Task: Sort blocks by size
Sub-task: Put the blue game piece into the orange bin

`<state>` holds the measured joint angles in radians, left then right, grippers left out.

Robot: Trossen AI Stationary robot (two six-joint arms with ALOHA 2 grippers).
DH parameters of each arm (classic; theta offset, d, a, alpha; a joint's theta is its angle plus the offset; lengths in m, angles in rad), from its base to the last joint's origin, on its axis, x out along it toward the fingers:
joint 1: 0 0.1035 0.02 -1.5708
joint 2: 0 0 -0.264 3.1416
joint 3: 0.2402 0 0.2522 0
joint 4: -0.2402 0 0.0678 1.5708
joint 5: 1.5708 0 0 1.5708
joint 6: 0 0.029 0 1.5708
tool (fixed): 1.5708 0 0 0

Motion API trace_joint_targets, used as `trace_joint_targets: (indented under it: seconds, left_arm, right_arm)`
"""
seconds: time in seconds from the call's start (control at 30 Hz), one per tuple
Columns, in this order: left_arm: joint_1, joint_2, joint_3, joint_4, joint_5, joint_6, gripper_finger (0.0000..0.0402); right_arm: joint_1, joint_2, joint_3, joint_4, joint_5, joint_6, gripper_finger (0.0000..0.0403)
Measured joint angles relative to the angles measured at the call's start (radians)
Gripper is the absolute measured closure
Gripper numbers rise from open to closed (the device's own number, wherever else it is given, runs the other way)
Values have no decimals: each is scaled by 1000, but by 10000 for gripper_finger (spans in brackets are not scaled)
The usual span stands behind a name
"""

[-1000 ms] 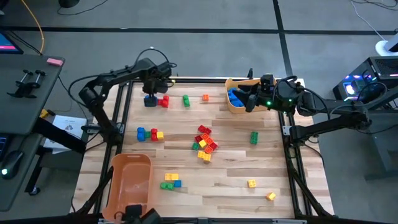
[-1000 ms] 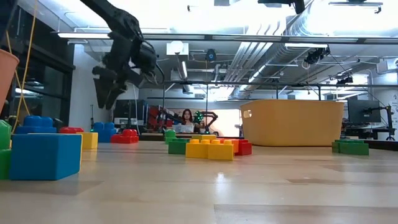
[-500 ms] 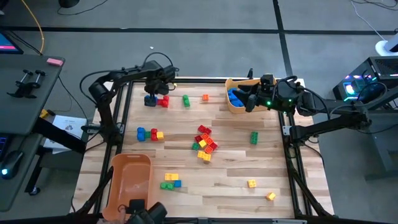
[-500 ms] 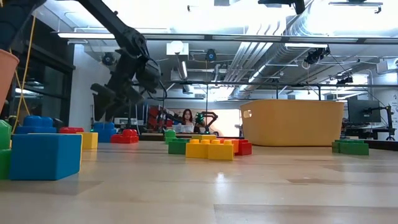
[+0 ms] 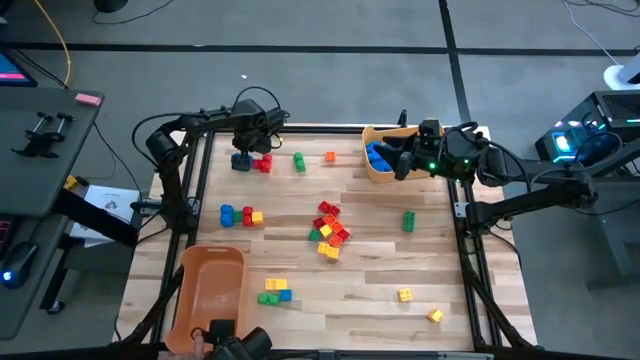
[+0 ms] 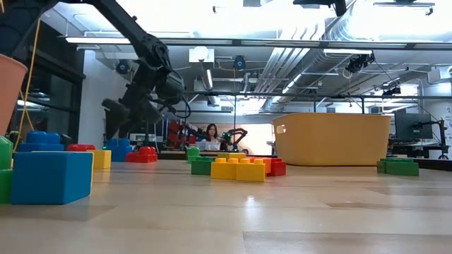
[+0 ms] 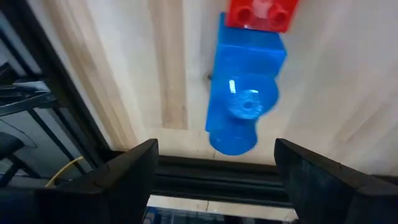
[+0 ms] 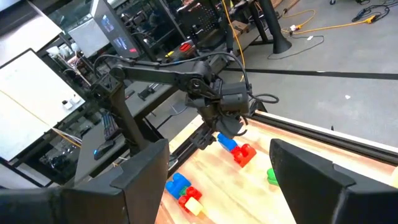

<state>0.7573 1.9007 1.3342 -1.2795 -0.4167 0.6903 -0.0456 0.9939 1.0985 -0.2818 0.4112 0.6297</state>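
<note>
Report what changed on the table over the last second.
The left end effector came down over the blue block beside the red block, open, gripping nothing. The right end effector stayed over the tan bin; no block moved.

Pale striped wood table (image 5: 370, 290) framed in black. Blocks (image 5: 328, 228): red, yellow, green and orange in the central cluster; blue and red pair (image 5: 250, 162) near the far left corner; single green (image 5: 408, 221) toward the right edge; yellow (image 5: 404, 294) near the front. Orange bin (image 5: 210, 290) at front left; tan bin (image 5: 382, 172) holding blue pieces at far right.
</note>
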Motion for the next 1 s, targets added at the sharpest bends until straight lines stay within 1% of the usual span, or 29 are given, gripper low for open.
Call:
trace_joint_targets:
  seconds: [0.2,0.33,0.47,0.57,0.7,0.77,0.87,0.93,1.0]
  left_arm:
    - [-20,0,0,-16,0,12,136]
    - [-37,0,14,-80,1,-35,149]
    - [-55,-2,66,-133,6,-138,151]
    - [-76,-3,105,-143,47,-219,151]
    - [-114,-4,122,-73,143,-270,151]
    - [-136,-4,110,-44,124,-246,151]
    - [-159,-4,80,-4,30,-188,151]
    - [-162,-4,58,33,-20,-188,151]
    - [-158,-4,33,58,-31,-207,151]
  right_arm:
    - [0,0,0,0,0,0,128]
    - [0,0,0,-1,0,-1,128]
    - [0,0,0,-20,0,-1,128]
    - [0,0,0,-36,0,-1,128]
    - [0,0,0,-51,0,-1,128]
    - [0,0,0,-51,0,-1,128]
    - [0,0,0,-51,-1,-1,128]
    - [0,0,0,-51,-1,-1,128]
    - [0,0,0,-52,-1,-1,128]
